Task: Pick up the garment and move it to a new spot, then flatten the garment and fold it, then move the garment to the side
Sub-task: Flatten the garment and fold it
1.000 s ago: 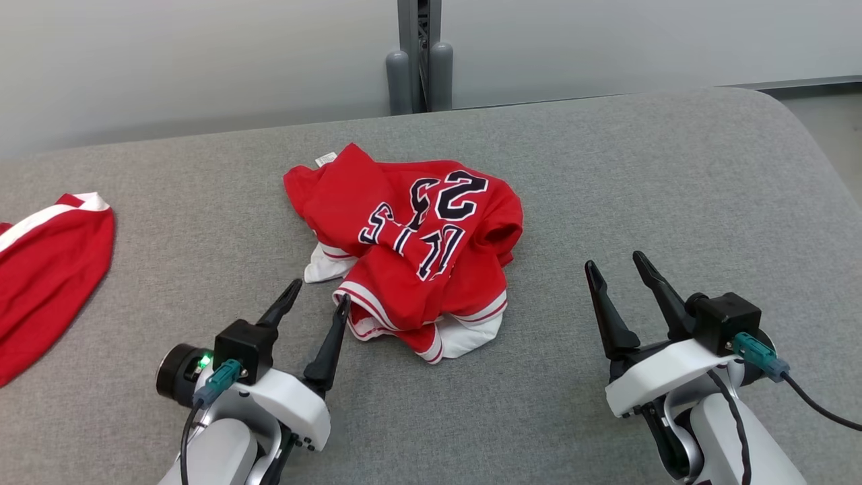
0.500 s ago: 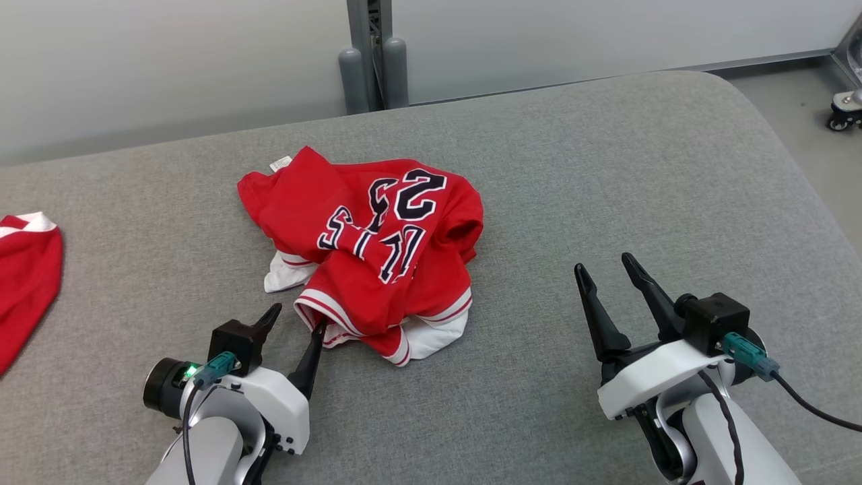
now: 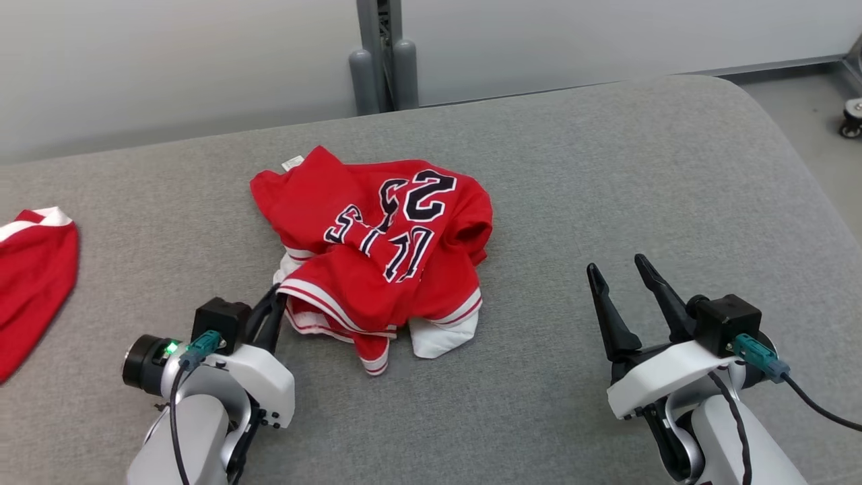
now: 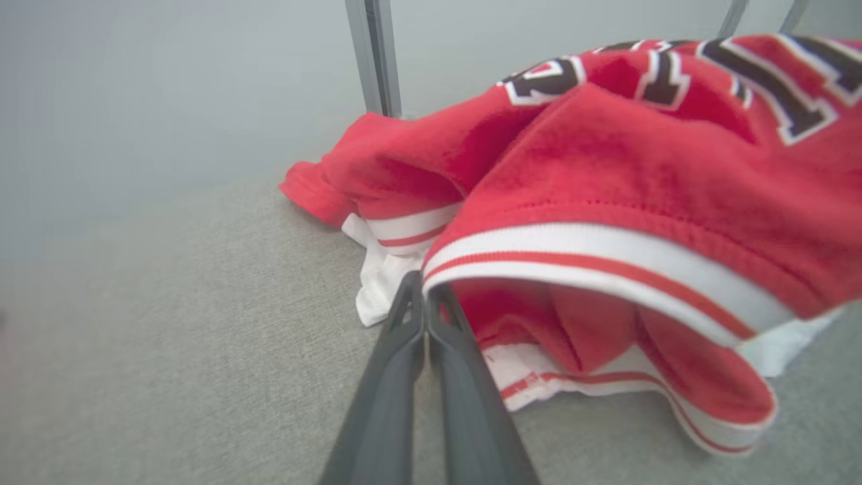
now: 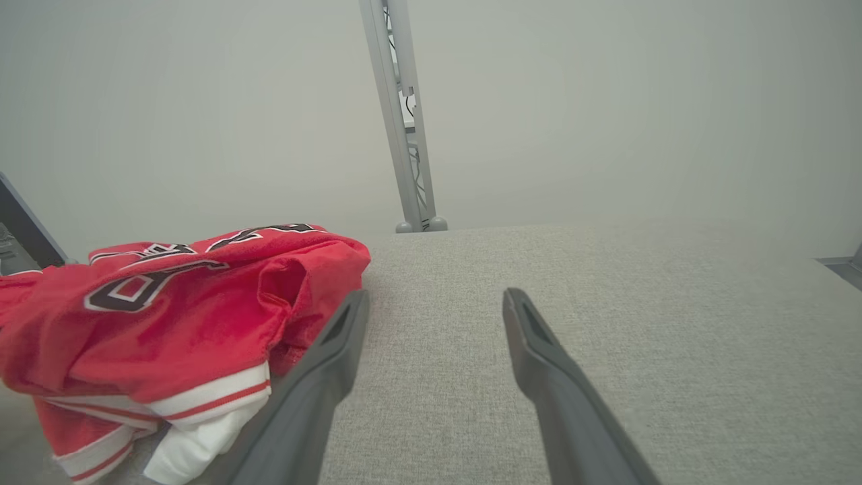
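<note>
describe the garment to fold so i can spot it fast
On the grey pad, look at the middle, in front of the post. The jersey lies crumpled there; black numbers set it apart from the other red cloth at the pad's left edge.

left claw: fingers pinched together on garment hem | right claw: fingers spread wide

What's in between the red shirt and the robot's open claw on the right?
Just bare grey cushion lies between the red shirt and the right gripper. The head view shows that stretch best.
</note>
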Tool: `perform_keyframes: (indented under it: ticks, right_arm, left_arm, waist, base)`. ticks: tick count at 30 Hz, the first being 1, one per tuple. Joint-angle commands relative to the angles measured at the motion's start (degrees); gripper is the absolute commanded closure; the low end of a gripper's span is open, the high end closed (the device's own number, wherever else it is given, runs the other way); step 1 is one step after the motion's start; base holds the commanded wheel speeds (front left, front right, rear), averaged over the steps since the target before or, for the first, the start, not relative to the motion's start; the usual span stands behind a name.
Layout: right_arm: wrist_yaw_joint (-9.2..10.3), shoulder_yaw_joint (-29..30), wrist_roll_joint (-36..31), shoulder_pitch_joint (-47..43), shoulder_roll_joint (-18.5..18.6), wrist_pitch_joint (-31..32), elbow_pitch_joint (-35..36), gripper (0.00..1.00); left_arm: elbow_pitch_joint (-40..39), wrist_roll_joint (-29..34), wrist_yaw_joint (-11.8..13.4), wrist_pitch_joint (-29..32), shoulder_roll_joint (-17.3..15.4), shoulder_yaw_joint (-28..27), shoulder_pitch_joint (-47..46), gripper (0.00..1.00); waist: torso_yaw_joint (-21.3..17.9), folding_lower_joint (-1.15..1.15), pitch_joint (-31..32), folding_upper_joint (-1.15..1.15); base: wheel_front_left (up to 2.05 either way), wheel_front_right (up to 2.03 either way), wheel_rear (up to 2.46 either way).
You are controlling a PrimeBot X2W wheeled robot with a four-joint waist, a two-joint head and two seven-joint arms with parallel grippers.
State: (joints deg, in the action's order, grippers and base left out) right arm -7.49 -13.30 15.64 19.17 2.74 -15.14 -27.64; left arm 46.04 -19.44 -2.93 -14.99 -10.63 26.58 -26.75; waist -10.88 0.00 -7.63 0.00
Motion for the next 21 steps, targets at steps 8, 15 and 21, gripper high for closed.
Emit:
perform_keyframes:
  ticks: [8,15,21]
  right_arm:
    - [-0.01,-0.34,0.27,-1.37,0.29,-0.05,0.32,0.0]
    - [-0.01,-0.99,0.3,-1.28,0.32,-0.05,-0.05,0.0]
    - [-0.01,-1.24,0.04,-0.29,0.32,-0.05,-0.44,0.0]
  left_arm:
    - [-8.78,4.1,3.57,-0.25,-4.98,-4.19,1.98,1.0]
    - [-11.44,5.05,4.18,-0.26,-8.57,-6.14,3.47,1.0]
    - [-8.34,4.03,4.01,-0.26,-7.69,-7.2,3.29,0.0]
  waist:
    - [6.25,0.0,1.59,0.0]
    - [7.32,0.0,1.44,0.0]
    - [6.36,0.0,0.99,0.0]
  base:
    - [0.0,0.0,0.0]
    - [0.0,0.0,0.0]
    - [0.0,0.0,0.0]
